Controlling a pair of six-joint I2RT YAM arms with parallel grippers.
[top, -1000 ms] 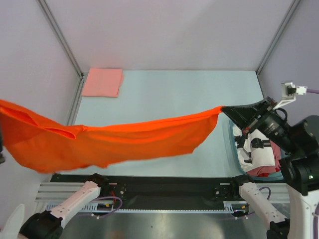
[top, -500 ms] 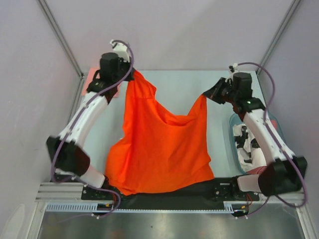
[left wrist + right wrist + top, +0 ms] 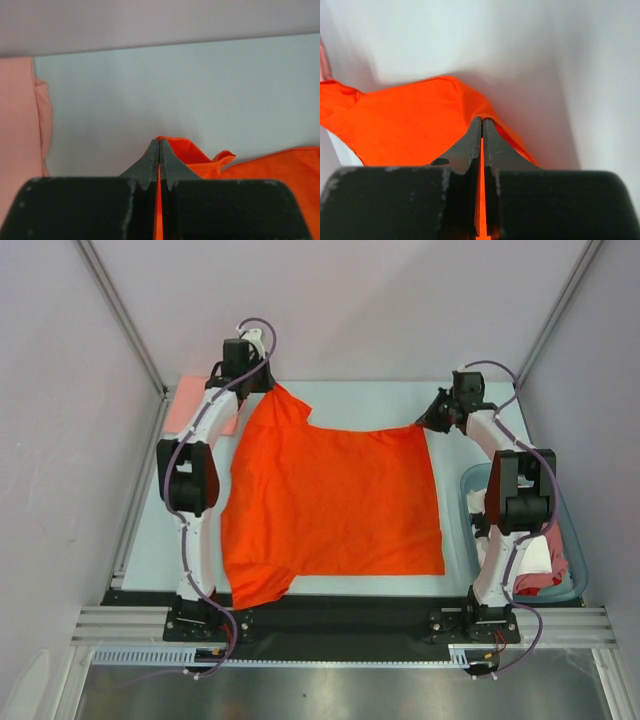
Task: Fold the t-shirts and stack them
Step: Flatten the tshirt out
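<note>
Behind right arm, half-hidden t-shirts

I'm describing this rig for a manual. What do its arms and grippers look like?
The left arm and right arm have white links, black joints and thin purple-grey cables looping alongside. The left gripper and right gripper have black bodies with dark grey fingers tapering to thin tips.

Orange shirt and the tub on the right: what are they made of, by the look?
Orange t-shirt: soft matte cloth, likely cotton knit; it lies limp with fine wrinkles and no sheen. Tub: translucent blue-green plastic, it seems, smooth; it has a rigid rounded rim and its wall lets light through.
</note>
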